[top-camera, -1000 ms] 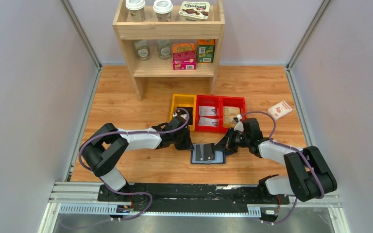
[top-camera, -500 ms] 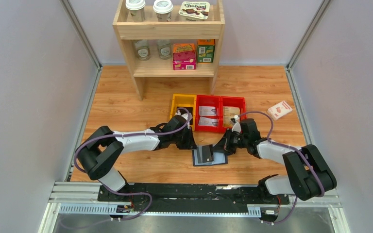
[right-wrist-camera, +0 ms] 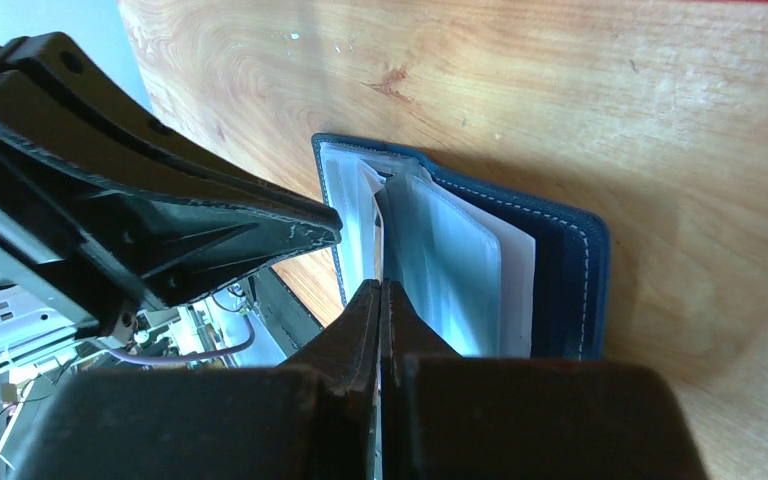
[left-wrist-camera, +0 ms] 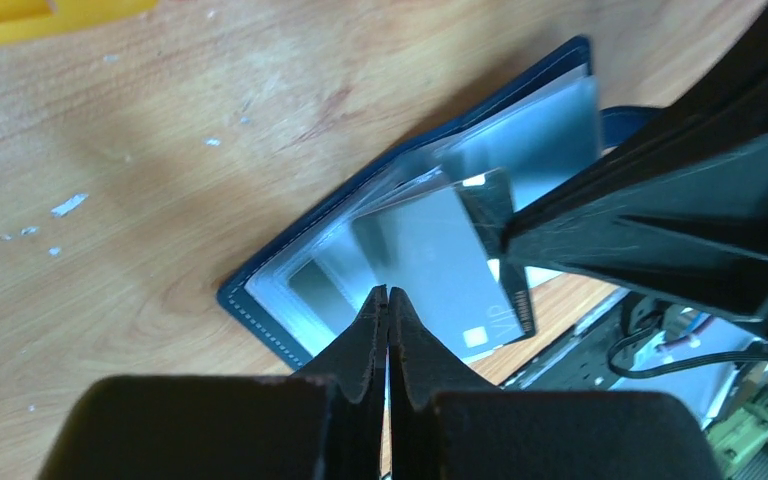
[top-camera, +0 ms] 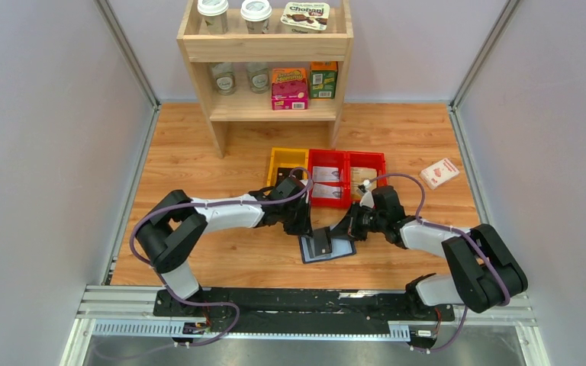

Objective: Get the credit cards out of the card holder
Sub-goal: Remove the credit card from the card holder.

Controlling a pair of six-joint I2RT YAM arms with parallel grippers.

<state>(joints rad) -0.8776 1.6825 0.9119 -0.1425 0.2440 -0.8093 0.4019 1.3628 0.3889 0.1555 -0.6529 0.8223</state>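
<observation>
The navy card holder (top-camera: 309, 252) lies open on the wooden table between both arms. A dark credit card (top-camera: 322, 242) with a chip and "VIP" print sticks partway out of a clear sleeve, seen close in the left wrist view (left-wrist-camera: 440, 260). My left gripper (top-camera: 312, 228) (left-wrist-camera: 388, 292) is shut, its tips pinched on that card's near edge. My right gripper (top-camera: 342, 231) (right-wrist-camera: 381, 285) is shut on a clear sleeve of the card holder (right-wrist-camera: 560, 270), holding the page upright. The right fingers (left-wrist-camera: 660, 200) reach the card's far corner.
Behind the holder stand a yellow bin (top-camera: 288, 162) and red bins (top-camera: 347, 177) with paper items. A white-and-red box (top-camera: 439, 173) lies at the right. A wooden shelf (top-camera: 267, 107) with cups and boxes stands at the back.
My left arm has reached further right over the holder. The holder has turned slightly. The right gripper has stayed nearly in place.
</observation>
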